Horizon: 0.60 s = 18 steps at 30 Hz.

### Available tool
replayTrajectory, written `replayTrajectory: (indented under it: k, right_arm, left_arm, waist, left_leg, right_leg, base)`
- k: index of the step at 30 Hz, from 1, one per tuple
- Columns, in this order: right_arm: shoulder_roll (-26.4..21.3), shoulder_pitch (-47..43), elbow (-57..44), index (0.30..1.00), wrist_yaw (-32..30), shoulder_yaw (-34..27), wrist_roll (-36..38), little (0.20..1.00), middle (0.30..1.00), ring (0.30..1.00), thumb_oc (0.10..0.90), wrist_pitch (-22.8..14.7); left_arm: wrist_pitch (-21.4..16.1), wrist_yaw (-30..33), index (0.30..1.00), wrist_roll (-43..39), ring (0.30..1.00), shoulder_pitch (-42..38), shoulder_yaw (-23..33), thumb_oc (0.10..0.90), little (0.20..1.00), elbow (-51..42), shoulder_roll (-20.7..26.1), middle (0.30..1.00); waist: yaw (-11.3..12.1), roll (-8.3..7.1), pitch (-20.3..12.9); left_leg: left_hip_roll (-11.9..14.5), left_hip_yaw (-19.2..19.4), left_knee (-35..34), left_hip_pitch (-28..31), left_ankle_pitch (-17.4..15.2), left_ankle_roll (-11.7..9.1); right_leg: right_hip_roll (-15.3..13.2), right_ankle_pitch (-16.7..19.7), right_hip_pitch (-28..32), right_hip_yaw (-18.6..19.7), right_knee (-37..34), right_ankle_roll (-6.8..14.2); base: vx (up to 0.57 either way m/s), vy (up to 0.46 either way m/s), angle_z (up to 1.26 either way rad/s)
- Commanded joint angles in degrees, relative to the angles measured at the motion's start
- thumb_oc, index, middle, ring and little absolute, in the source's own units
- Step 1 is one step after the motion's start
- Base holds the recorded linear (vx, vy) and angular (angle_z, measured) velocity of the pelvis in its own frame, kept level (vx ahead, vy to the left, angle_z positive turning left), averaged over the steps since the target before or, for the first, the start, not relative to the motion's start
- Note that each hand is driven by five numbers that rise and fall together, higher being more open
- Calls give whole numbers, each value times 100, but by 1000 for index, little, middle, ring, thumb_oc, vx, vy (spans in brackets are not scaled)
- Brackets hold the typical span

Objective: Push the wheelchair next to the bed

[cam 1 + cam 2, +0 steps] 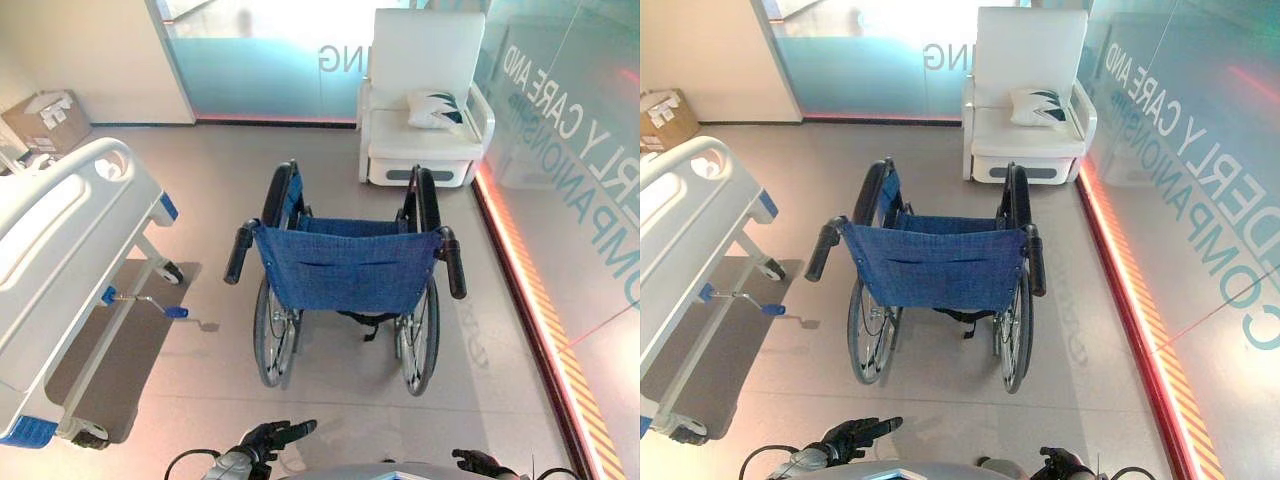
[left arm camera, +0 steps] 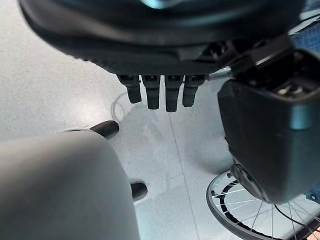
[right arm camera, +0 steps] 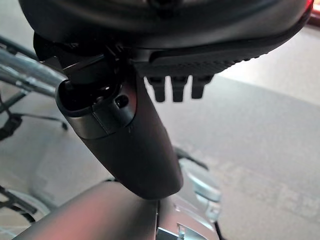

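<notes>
Blue-backed, the wheelchair stood on the floor straight ahead of both relaxed, empty hands, left hand low beneath one push handle and right hand beneath the other, with the bed well to its left.

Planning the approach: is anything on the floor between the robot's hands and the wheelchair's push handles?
Nothing visible. Bare floor lies between the left hand, the right hand and the wheelchair. The bed stands apart, to its left.
</notes>
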Motion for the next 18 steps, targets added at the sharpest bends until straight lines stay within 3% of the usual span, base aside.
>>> replayTrajectory:
  k: [1, 13, 18]
  right_arm:
    - [255, -366, -63, 900, 185, 151, 169, 900, 900, 900, 800, -238]
    - [245, -346, -38, 900, 181, 145, 187, 900, 900, 900, 800, -185]
    - [188, -333, -18, 900, 152, 32, 449, 900, 900, 900, 800, -173]
  left_arm:
    - [-266, -50, 900, -102, 900, -241, 38, 800, 900, 2, -23, 900]
    - [-226, 214, 900, -354, 900, -182, 239, 800, 900, 49, 7, 900]
    - [-26, 512, 900, -619, 900, -196, 530, 800, 900, 116, 86, 900]
  waist:
    - [-42, -126, 77]
    - [-41, -103, 69]
    - [-41, -90, 62]
  left_leg:
    - [-308, 171, 18, -174, -285, 77]
    - [-318, 212, 78, -108, -333, 118]
    - [-326, 174, 122, -72, -345, 112]
  right_leg:
    - [-120, 179, 54, -43, -197, 240]
    - [-103, 112, 138, -26, -151, 209]
    - [-77, 79, 210, -31, -149, 172]
  base:
    - [0, 0, 0]
    - [0, 0, 0]
    - [14, -3, 0]
